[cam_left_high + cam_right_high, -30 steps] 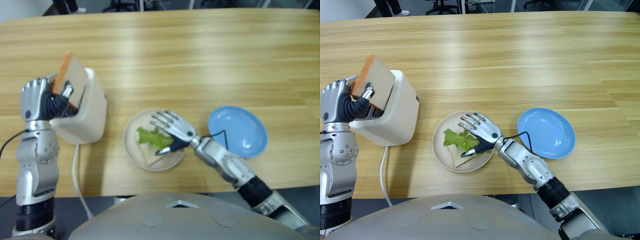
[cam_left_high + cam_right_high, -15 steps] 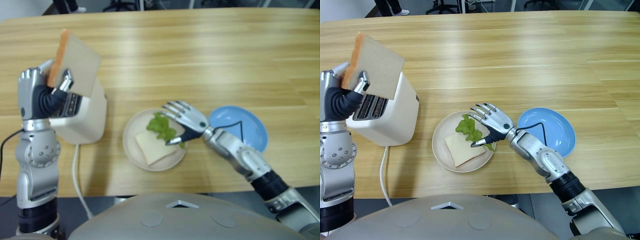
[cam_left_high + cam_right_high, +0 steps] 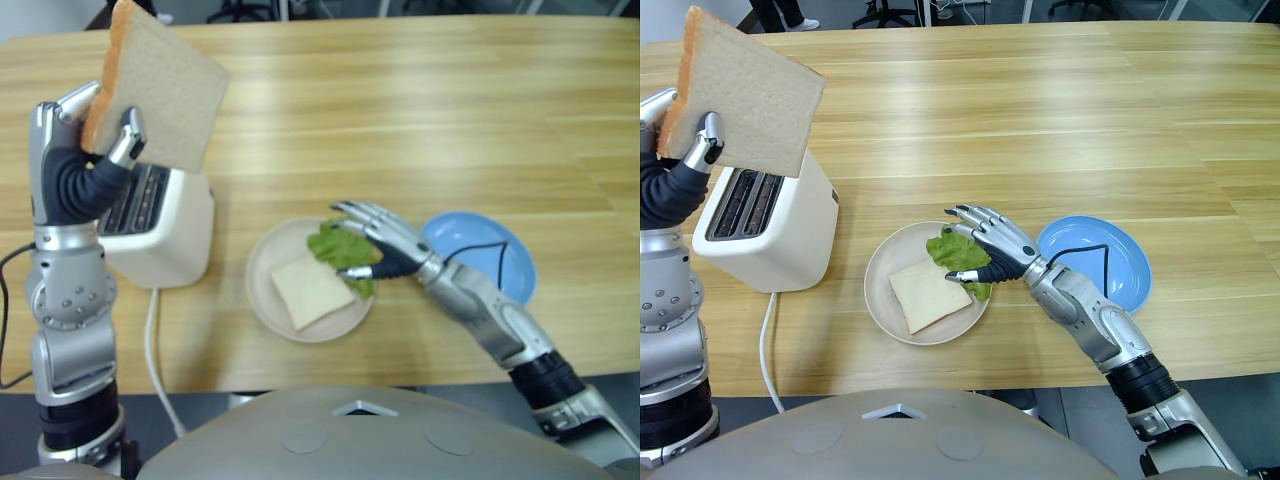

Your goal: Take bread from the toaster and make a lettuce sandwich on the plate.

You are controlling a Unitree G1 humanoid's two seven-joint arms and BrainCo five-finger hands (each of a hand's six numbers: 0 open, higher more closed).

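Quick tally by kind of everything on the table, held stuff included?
Bread: 2, raised slice, slice on the plate
Lettuce: 1, lettuce leaf
Plates: 2, beige plate, blue plate
Toaster: 1, toaster
Total: 6

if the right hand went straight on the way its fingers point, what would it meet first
Probably the bread slice on the plate, if the right hand travels low; higher up, the toaster. Depth is unclear.
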